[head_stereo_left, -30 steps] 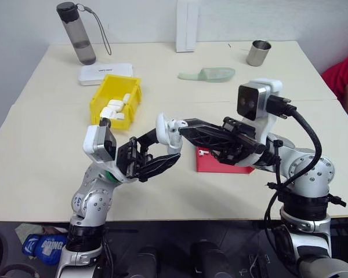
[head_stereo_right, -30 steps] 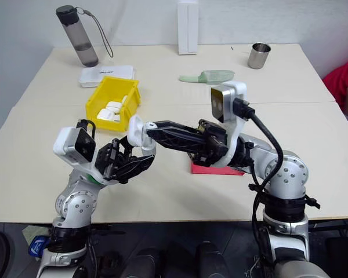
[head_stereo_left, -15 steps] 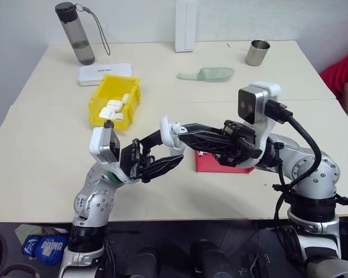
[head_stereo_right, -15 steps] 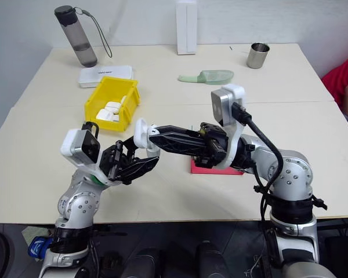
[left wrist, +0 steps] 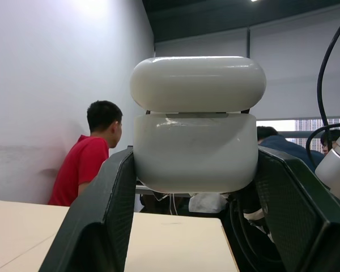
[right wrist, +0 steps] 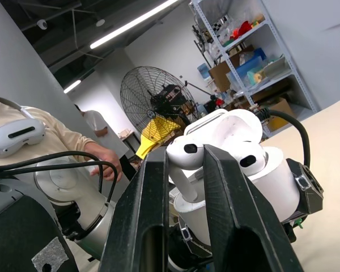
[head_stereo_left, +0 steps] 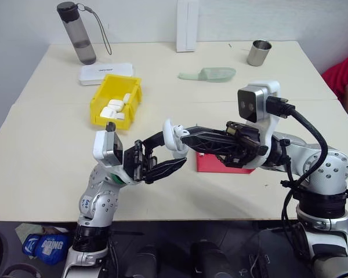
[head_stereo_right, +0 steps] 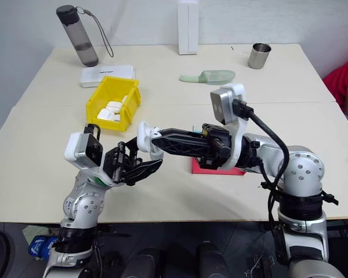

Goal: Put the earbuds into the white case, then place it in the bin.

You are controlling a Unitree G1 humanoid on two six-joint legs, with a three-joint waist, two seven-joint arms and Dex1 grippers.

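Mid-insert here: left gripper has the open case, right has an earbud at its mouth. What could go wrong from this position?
1. The right gripper pinches the earbud by its wider head beside one already seated; if misaligned, it could jam or twist out.
2. The left gripper holds the white case in mid-air above the table; pushing could shift the glossy case in its fingers.
3. A dropped earbud might land away from the red tray.

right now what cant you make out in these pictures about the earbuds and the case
- Whether the earbud in the right pincer is seated in the white case: fingers hide part of the case in the right wrist view.
- The case's sockets: the lid hides them in the left wrist view; too small in the eye views.
- The red tray: the right arm covers most of it.
- Items in the yellow bin: too small to identify.
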